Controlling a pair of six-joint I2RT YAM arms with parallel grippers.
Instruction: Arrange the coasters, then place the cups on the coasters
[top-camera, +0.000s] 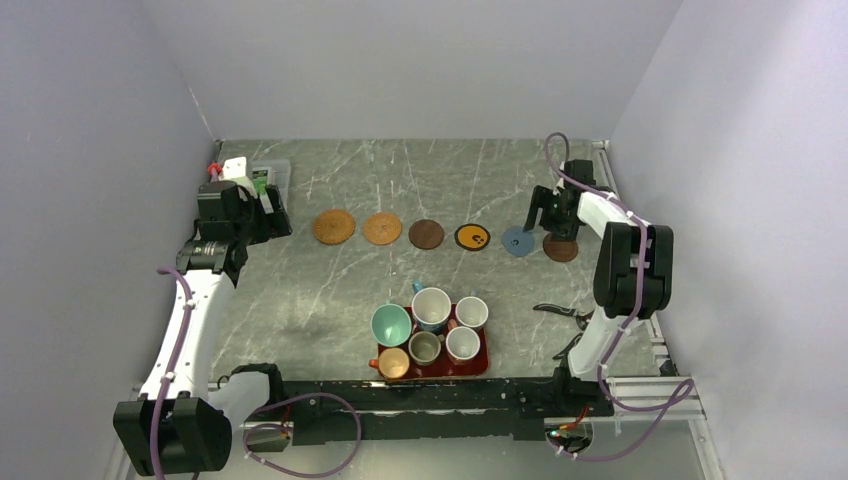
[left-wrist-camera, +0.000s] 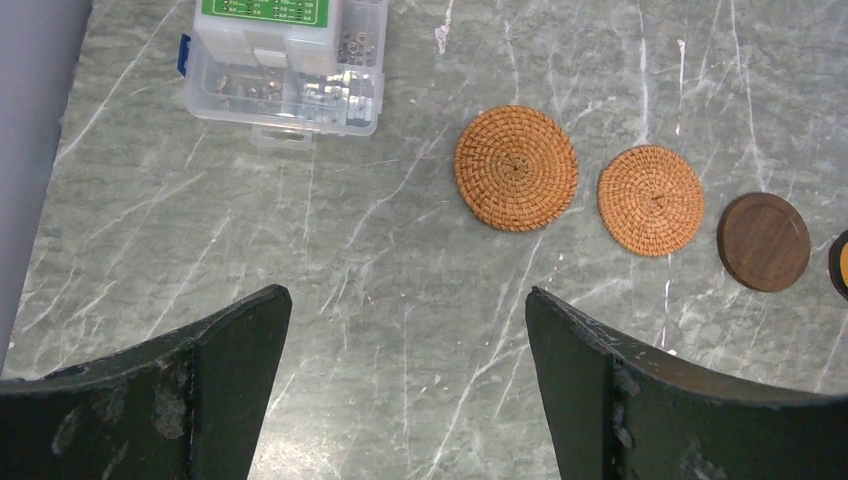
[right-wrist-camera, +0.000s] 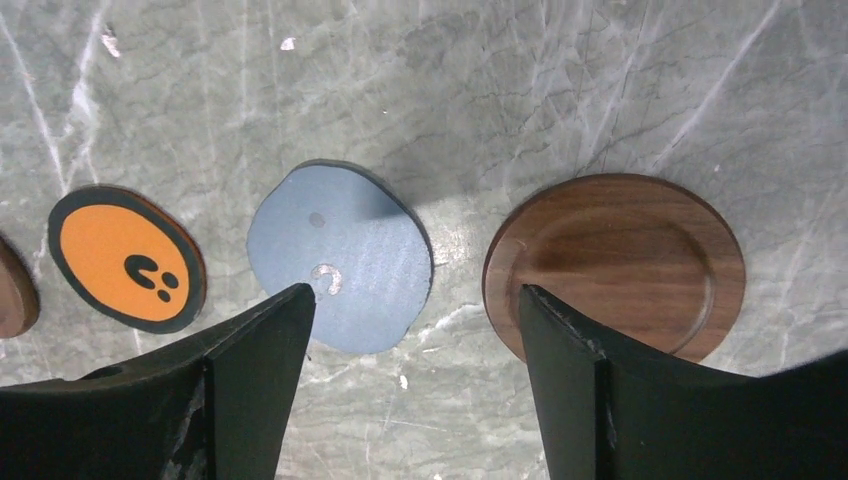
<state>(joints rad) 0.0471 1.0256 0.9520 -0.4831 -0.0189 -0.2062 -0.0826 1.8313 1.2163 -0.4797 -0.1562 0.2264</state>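
Note:
Six coasters lie in a row across the table: two woven tan ones (top-camera: 333, 227) (top-camera: 381, 229), a dark brown one (top-camera: 426, 234), a black one with an orange face (top-camera: 472, 237), a blue-grey one (top-camera: 517, 241) and another dark brown one (top-camera: 560, 247). Six cups stand on a red tray (top-camera: 484, 368): teal (top-camera: 391, 324), large white (top-camera: 431, 306), two white (top-camera: 471, 312) (top-camera: 462, 343), grey-olive (top-camera: 425, 347) and orange (top-camera: 393, 362). My right gripper (right-wrist-camera: 416, 290) hangs open over the gap between the blue-grey coaster (right-wrist-camera: 340, 255) and the brown coaster (right-wrist-camera: 615, 260), holding nothing. My left gripper (left-wrist-camera: 408, 295) is open over bare table, left of the tan coasters (left-wrist-camera: 516, 167).
A clear plastic parts box (left-wrist-camera: 285, 70) sits at the far left by the wall. A pair of black-handled pliers (top-camera: 560, 310) lies right of the tray. Walls close in on both sides and the back.

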